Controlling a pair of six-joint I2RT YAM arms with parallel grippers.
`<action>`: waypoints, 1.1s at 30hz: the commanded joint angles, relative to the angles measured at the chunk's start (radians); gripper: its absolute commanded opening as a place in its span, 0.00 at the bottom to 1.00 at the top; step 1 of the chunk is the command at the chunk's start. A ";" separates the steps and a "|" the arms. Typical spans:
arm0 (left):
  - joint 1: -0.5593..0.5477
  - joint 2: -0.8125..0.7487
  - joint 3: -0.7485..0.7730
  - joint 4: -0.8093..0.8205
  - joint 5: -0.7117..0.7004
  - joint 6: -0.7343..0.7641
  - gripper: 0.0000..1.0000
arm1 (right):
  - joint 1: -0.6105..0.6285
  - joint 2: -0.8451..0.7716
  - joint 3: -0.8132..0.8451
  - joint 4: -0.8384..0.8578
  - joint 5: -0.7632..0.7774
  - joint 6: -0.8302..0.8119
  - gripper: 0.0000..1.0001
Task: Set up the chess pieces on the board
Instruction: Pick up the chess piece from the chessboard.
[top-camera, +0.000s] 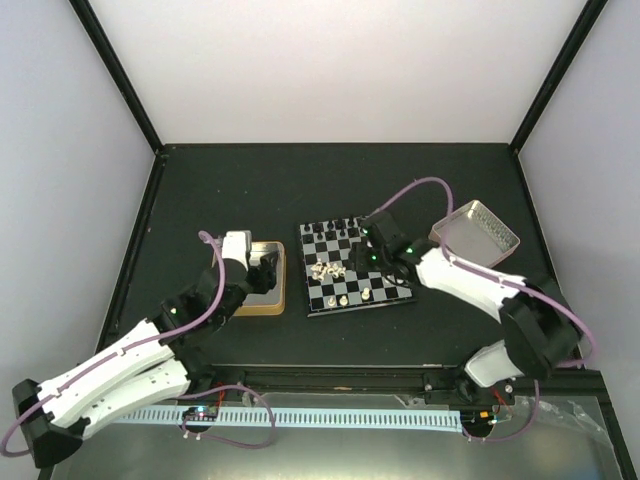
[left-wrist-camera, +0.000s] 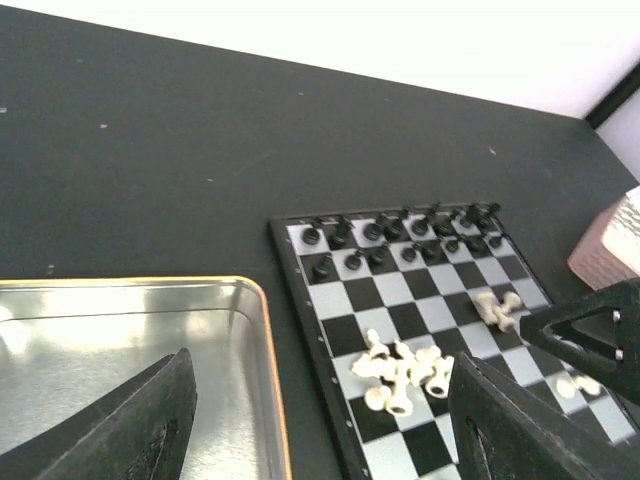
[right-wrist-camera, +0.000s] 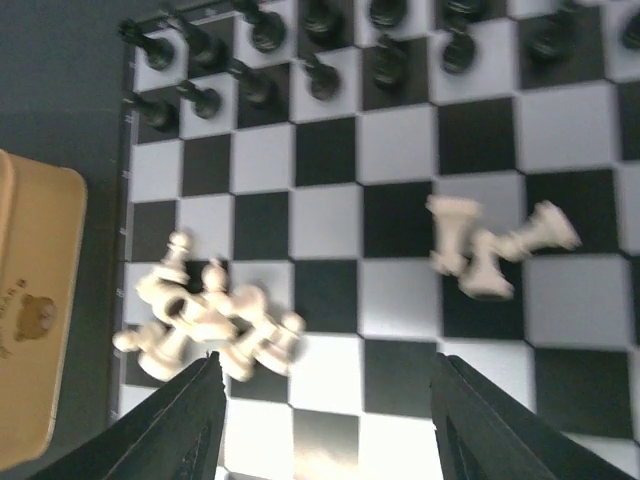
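The small checkered board (top-camera: 389, 291) lies mid-table. Black pieces (top-camera: 335, 235) stand in its two far rows. A heap of cream pieces (top-camera: 327, 269) lies toppled on its left half, and a few cream pieces (top-camera: 354, 297) stand near its front edge. My right gripper (top-camera: 376, 246) hangs open and empty over the board. In the right wrist view (right-wrist-camera: 325, 420) the heap (right-wrist-camera: 205, 320) is just beyond its left finger, with toppled cream pieces (right-wrist-camera: 490, 245) farther right. My left gripper (top-camera: 262, 272) is open and empty over the gold-rimmed tin tray (top-camera: 262, 303), left of the board (left-wrist-camera: 395, 295).
The gold-rimmed tin tray (left-wrist-camera: 120, 340) is bare metal inside and lies close to the board's left rim. A pink-sided square tray (top-camera: 478, 232) stands tilted at the back right, and its side shows in the left wrist view (left-wrist-camera: 605, 250).
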 joint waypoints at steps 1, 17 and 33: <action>0.083 -0.016 0.008 0.017 0.034 0.022 0.71 | 0.030 0.130 0.141 -0.004 -0.065 -0.076 0.57; 0.136 -0.130 0.047 -0.095 0.020 0.046 0.73 | 0.129 0.399 0.335 -0.121 0.073 -0.052 0.30; 0.137 -0.143 0.026 -0.074 0.057 0.061 0.73 | 0.139 0.422 0.376 -0.161 0.110 -0.049 0.08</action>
